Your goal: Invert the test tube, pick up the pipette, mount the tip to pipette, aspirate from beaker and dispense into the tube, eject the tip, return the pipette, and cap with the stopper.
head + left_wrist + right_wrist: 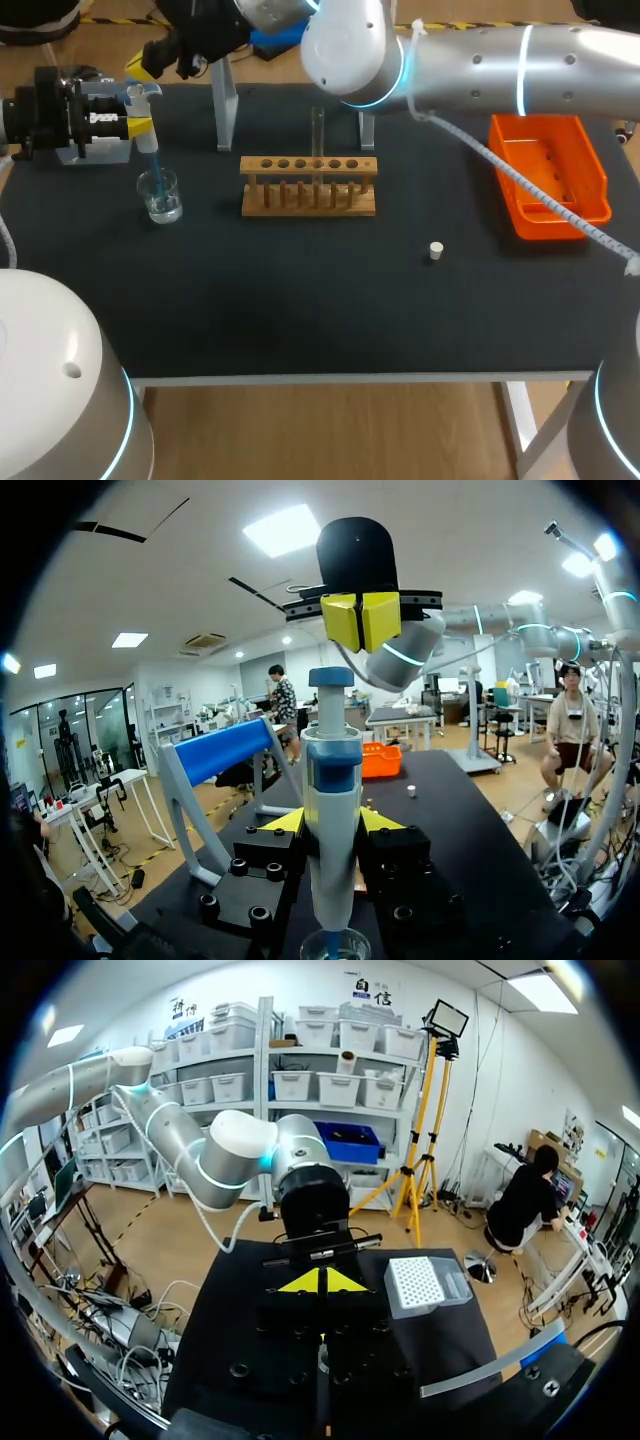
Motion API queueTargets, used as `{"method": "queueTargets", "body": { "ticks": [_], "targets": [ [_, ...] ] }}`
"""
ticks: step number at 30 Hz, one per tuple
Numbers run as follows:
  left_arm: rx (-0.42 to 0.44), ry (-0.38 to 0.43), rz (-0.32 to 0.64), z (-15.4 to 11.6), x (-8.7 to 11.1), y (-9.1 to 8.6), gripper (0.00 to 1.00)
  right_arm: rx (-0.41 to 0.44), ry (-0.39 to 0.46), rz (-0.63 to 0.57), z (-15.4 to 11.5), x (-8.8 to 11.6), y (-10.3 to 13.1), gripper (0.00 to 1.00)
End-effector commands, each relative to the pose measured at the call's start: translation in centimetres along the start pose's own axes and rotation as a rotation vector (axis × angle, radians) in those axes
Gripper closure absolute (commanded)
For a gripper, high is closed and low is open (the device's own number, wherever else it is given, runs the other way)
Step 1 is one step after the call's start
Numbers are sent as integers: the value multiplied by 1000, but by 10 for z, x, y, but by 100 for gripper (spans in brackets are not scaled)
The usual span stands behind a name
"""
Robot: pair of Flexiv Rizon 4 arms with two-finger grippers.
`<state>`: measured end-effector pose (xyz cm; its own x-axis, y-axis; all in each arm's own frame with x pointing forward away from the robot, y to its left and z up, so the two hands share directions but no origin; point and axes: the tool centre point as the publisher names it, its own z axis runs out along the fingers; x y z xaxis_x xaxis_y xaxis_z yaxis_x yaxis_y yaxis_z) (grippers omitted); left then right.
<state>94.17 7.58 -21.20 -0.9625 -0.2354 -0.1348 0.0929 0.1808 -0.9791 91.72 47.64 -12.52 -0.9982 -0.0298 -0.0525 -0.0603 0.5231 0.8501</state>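
So on the black surface (300, 300) the big thing is the right arm (480, 60), which comes in from its side and reaches all the way across to the far left corner, so it's the one close to the job. The whole next move hangs on one lineup: the pipette (333, 770) stands upright, long axis straight up and down, and the right claw (361, 620) sits right over its plunger (331, 677). That claw's yellow tips are pinched together with nothing between them. I honestly can't tell if they're touching the plunger or just above it. The left claw (332, 823) is clamped on the pipette body from both sides, with the pipette's lower end down in the beaker (160, 197). My guess is a plunger press for aspirating comes next. The test tube (318, 130) is upright in the wooden rack (308, 185), well apart from all this.
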Motion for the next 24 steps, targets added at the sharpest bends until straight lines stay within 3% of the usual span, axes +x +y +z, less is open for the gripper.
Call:
{"method": "queueTargets", "body": {
  "ticks": [1,15,24],
  "targets": [
    [0,-3,1,0,0,0,100,10,3,4,3,-2,1,100],
    [0,-3,1,0,0,0,100,31,11,5,7,0,-5,100],
    [0,-3,1,0,0,0,100,10,7,-2,2,1,6,100]
  ]
}}
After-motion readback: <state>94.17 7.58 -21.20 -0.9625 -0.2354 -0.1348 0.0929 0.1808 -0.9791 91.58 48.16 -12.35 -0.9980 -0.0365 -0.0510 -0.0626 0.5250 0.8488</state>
